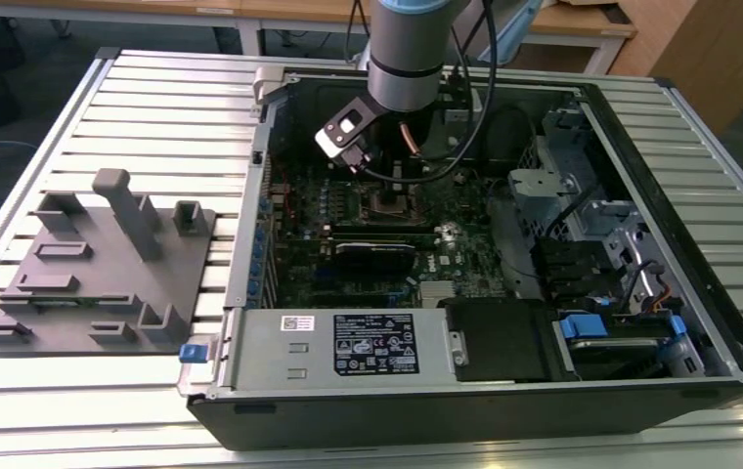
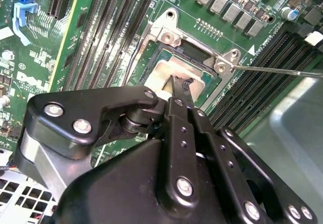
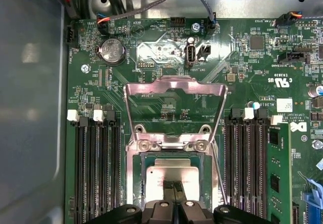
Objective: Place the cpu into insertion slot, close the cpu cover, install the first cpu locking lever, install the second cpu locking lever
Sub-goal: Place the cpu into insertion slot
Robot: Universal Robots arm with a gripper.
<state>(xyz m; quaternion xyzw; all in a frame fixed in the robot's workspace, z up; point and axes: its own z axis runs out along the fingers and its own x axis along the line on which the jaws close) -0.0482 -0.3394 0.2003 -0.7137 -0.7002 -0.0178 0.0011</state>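
The cpu, a small flat square chip with a dull silver top, lies in the metal-rimmed insertion slot of the green motherboard. The black tool, fingers together, rests its tips on it. The thin, shiny metal-frame cpu cover stands open.

Silver metal power-supply box: large black rectangular label with dense white print and a row of marks, too fine to read. Small white barcode sticker just beside it.

Green motherboard: fine white silkscreen codes by connectors and chips (no line legible in full). White rectangular sticker with tiny dark print. Bold white logo print near board edge.

Round silver coin battery: stamped lettering, unreadable.

White triangle mark: printed on board just beside corner of insertion slot.
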